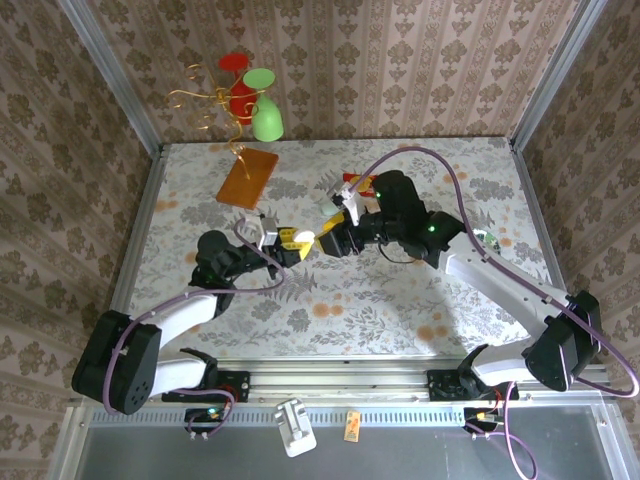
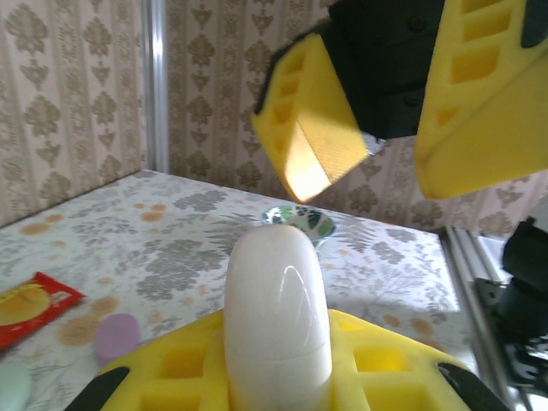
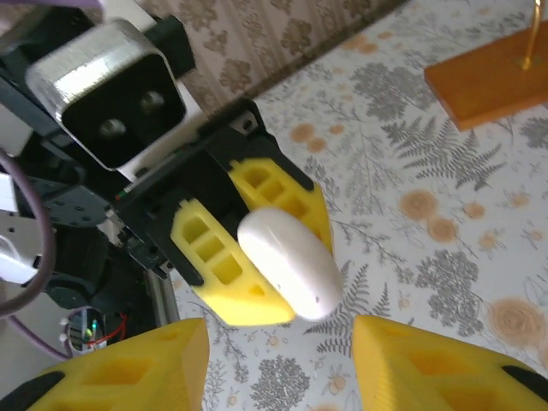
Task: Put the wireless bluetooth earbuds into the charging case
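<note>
A white oval charging case (image 1: 305, 240) (image 2: 276, 308) (image 3: 287, 261) is closed and held above the middle of the table. My left gripper (image 1: 292, 241) (image 2: 278, 347) (image 3: 295, 270) is shut on it, yellow pads on both sides. My right gripper (image 1: 327, 236) (image 2: 372, 184) (image 3: 278, 347) faces the case's free end, open, with its yellow fingers (image 3: 432, 368) apart and touching nothing. The earbuds are out of view.
A lilac oval case (image 2: 117, 336) and a pale green one (image 2: 8, 385) lie on the table near a red packet (image 2: 30, 304). A patterned bowl (image 2: 301, 219) sits farther right. An orange-based wire stand (image 1: 247, 177) (image 3: 488, 77) stands at the back left.
</note>
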Tool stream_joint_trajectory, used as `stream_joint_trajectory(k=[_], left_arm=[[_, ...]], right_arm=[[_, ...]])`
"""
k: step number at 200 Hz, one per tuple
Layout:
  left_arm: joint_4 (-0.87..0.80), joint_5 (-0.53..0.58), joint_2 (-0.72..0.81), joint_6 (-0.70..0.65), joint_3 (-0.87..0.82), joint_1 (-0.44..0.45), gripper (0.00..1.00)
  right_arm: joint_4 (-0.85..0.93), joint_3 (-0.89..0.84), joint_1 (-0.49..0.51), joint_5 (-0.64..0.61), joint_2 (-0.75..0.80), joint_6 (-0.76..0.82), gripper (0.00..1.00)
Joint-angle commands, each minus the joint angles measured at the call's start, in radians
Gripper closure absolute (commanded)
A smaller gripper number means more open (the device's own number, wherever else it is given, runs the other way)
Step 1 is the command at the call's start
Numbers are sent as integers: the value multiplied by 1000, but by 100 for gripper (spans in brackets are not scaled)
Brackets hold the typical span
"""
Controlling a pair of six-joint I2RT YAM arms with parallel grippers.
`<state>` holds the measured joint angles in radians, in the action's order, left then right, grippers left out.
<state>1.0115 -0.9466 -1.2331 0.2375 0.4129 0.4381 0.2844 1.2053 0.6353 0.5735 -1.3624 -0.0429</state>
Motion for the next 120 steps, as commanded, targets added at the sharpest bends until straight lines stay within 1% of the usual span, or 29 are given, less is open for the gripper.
stream_joint_trajectory(k=[1, 12, 15, 30, 43, 73, 104, 120], left_arm=[[26, -81, 11, 108, 34, 11, 92], [47, -90, 11, 130, 36, 11, 92], [52, -92, 11, 137, 37, 11, 92], [60, -102, 9, 163, 45, 11, 92], [60, -114, 3, 177, 52, 11, 92], [89, -119, -13, 203, 61, 11, 92], [120, -127, -31, 231, 71, 11, 92], [128, -133, -35, 235, 73, 12, 91]], right_arm=[[-14, 23, -12, 142, -21, 143, 55], [7, 38, -13, 164, -23, 168, 57], [10, 40, -13, 170, -47, 172, 57], [18, 48, -12, 194, -67, 184, 58], [24, 59, -12, 209, -85, 182, 58], [21, 71, -11, 251, -119, 175, 61], [34, 85, -11, 299, -153, 180, 69], [45, 89, -11, 314, -160, 190, 77]])
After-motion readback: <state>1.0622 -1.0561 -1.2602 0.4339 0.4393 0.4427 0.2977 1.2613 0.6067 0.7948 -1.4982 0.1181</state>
